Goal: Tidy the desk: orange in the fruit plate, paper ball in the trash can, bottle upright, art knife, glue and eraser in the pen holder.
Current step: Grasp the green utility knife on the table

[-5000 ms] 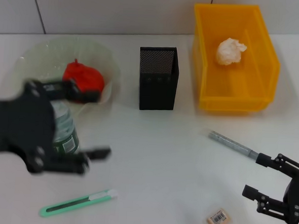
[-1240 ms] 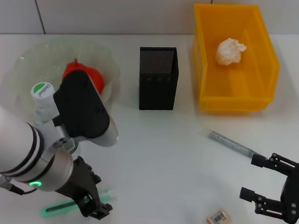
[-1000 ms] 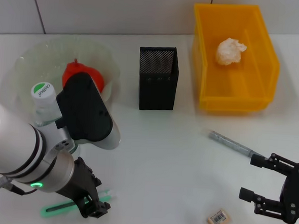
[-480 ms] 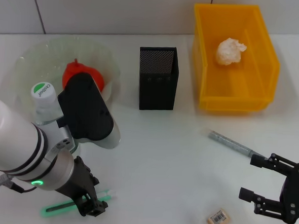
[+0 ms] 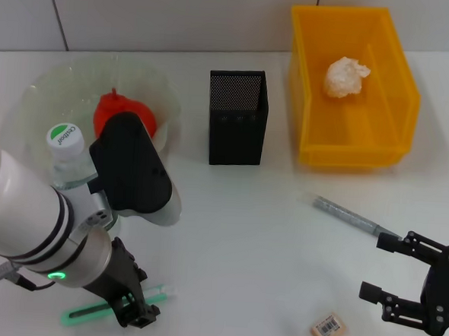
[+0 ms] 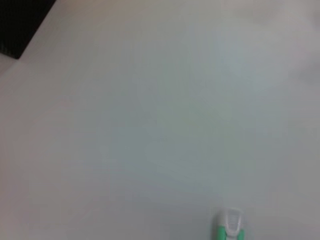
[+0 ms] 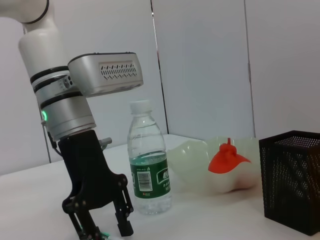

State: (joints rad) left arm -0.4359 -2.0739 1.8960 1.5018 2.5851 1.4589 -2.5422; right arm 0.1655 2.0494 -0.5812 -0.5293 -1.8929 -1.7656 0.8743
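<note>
Two grippers show: the left gripper (image 5: 134, 309) straddles the knife (image 5: 113, 304) in front of the holder (image 5: 237, 117), fingers spread, gripping nothing. Right gripper (image 5: 389, 278), right of the holder, is open and empty. Bottle (image 5: 66, 156) stands left of the holder; glue (image 5: 349, 216) and eraser (image 5: 327, 328) lie in front.
</note>
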